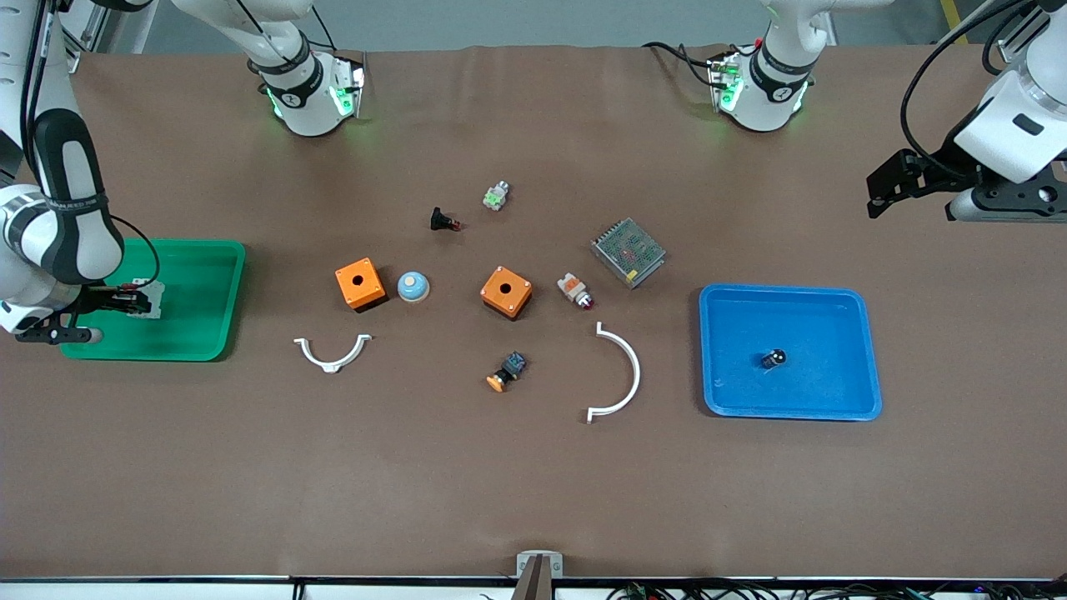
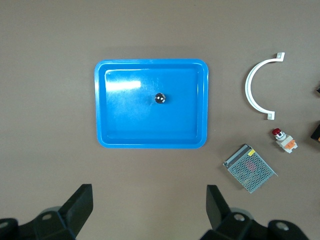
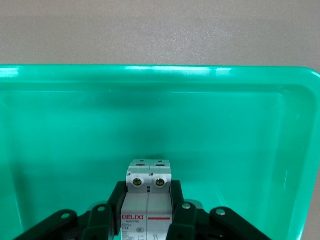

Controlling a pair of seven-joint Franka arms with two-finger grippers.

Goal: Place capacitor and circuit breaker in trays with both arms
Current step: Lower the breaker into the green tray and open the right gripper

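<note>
The capacitor point(image 1: 773, 359), a tiny black cylinder with a silvery top, lies in the blue tray point(image 1: 850, 300); it also shows in the left wrist view point(image 2: 160, 98) inside the blue tray point(image 2: 102, 105). My left gripper point(image 1: 896, 190) is open and empty, high over the table at the left arm's end; its fingers point(image 2: 80, 204) stand wide apart. My right gripper point(image 1: 137, 302) is shut on the white-grey circuit breaker point(image 3: 148, 197), holding it low in the green tray point(image 1: 212, 275), whose wall point(image 3: 160, 77) shows in the right wrist view.
Between the trays lie two orange boxes point(image 1: 360, 283) point(image 1: 506, 292), a blue-white dome point(image 1: 413, 287), a black push-button point(image 1: 444, 221), an indicator lamp point(image 1: 575, 290), a metal mesh box point(image 1: 628, 252), a black-and-blue switch point(image 1: 508, 372) and two white curved brackets point(image 1: 332, 353) point(image 1: 621, 373).
</note>
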